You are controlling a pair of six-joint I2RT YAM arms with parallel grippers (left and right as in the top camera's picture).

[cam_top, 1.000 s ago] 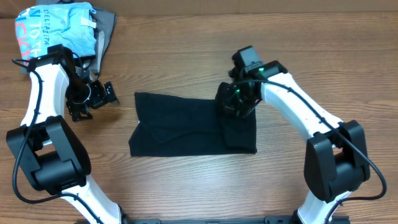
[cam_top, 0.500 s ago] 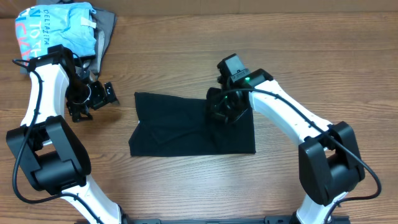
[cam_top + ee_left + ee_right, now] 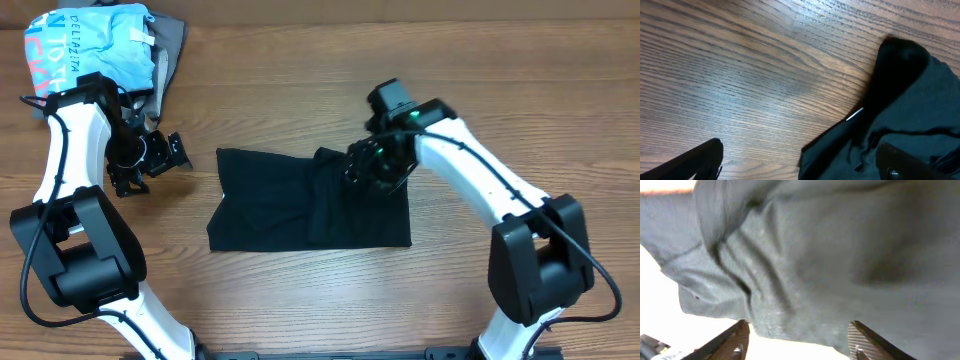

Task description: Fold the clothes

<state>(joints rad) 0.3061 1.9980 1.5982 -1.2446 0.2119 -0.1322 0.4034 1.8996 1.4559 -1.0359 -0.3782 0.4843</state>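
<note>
The clothes, a black T-shirt (image 3: 265, 205), lie flat on the middle of the wooden table, with the right part folded over toward the centre. My right gripper (image 3: 370, 168) hovers over the shirt's upper right area. In the right wrist view its fingers (image 3: 735, 341) stand apart, and the fabric (image 3: 830, 255) lies just beyond them, not pinched. My left gripper (image 3: 165, 152) is open, left of the shirt's upper left corner. In the left wrist view its gripper (image 3: 800, 167) frames bare wood and the edge of the black cloth (image 3: 910, 100).
A light blue printed shirt (image 3: 95, 40) lies on a grey garment (image 3: 172, 50) at the back left corner, close behind my left arm. Bare wood (image 3: 300, 90) surrounds the black shirt on all sides.
My right gripper carried the shirt's right edge leftward, then opened and let it go. The folded flap now reaches further toward the middle. The left arm has not moved.
</note>
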